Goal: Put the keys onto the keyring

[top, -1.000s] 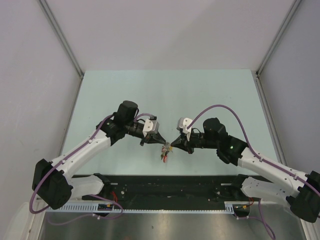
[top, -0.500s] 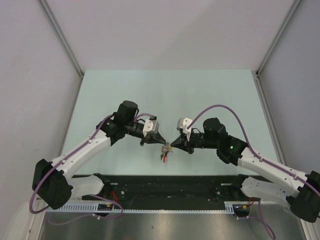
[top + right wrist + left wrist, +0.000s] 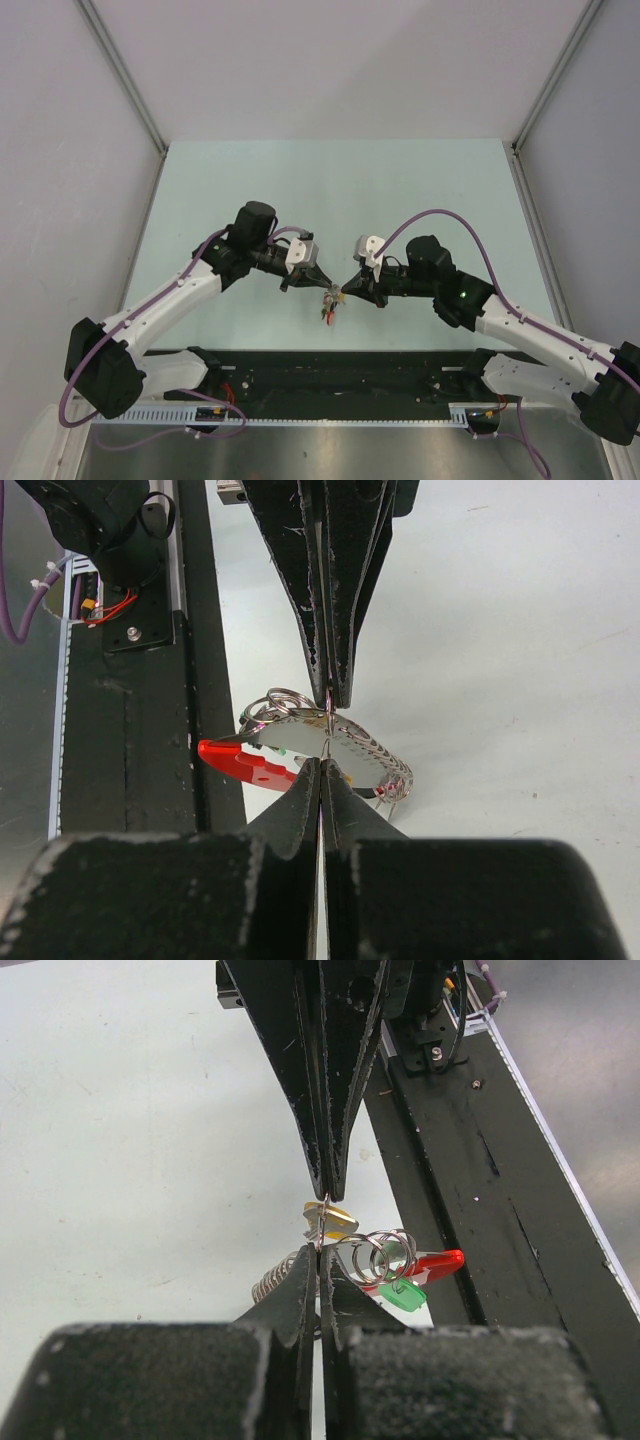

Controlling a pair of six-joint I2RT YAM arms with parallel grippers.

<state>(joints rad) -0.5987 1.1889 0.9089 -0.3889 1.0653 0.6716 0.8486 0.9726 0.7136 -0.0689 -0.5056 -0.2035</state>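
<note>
Currently, keyring [image 3: 352,748]: it is sitting right between the tips of the two grippers, over the near middle part of the table. Its pale grey ridged tag is pointing away from the black rail, and thin wire loops are bunching beside it. I cannot tell if it is touching the table.
Yellow key [image 3: 337,1222]: its head is resting against a thin wire loop, in the gap between the two pairs of tips.
Green key [image 3: 403,1297]: it is hanging at the outer side of the wire loops, just beside the red piece.
Red piece [image 3: 432,1264]: it is sticking out of the bunch toward the black rail. I cannot tell if it is a key head or the band of the keyring.
Left gripper [image 3: 318,1260]: its fingers are pressing together and are pinching a thin wire loop of the keyring at the very tip.
Right gripper [image 3: 320,767]: its fingers are also pressing together on the same wire loop. It is facing the left gripper tip to tip, and the two are staying just apart.
Arms: both are reaching inward from the sides and are meeting in the middle.
Table [image 3: 250,180]: its pale green top is lying under everything.
Black rail [image 3: 480,1190]: it is running along the near edge, near the bunch.
Purple cable [image 3: 440,214]: it is arching over the right arm.
</note>
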